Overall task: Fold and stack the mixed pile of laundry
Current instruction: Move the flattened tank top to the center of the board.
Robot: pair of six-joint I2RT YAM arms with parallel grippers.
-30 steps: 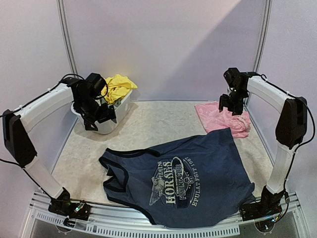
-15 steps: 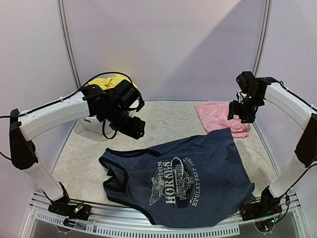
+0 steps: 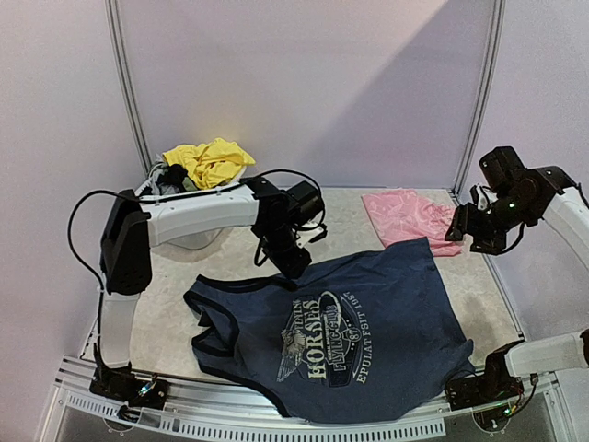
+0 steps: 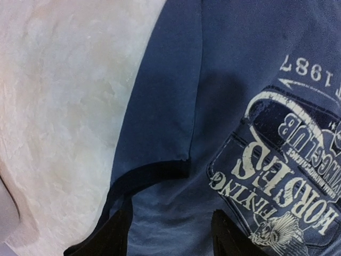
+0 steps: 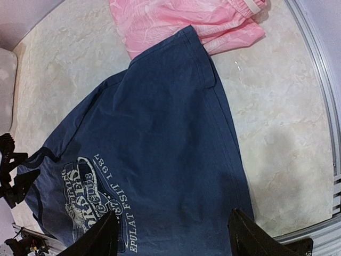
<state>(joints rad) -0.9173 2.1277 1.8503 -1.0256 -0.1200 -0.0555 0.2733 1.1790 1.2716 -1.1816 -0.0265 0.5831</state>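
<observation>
- Across the middle of the tabletop we see the navy tank top spread flat, white lettering up.
- Our left tool hangs over its far edge by the dark trim, fingers apart with nothing between them.
- Our right tool is likewise released and empty, raised at the right side beside the pink piece.
- One corner of the tank top overlaps the pink piece.
- We find the yellow piece heaped in the white tub, far left.
</observation>
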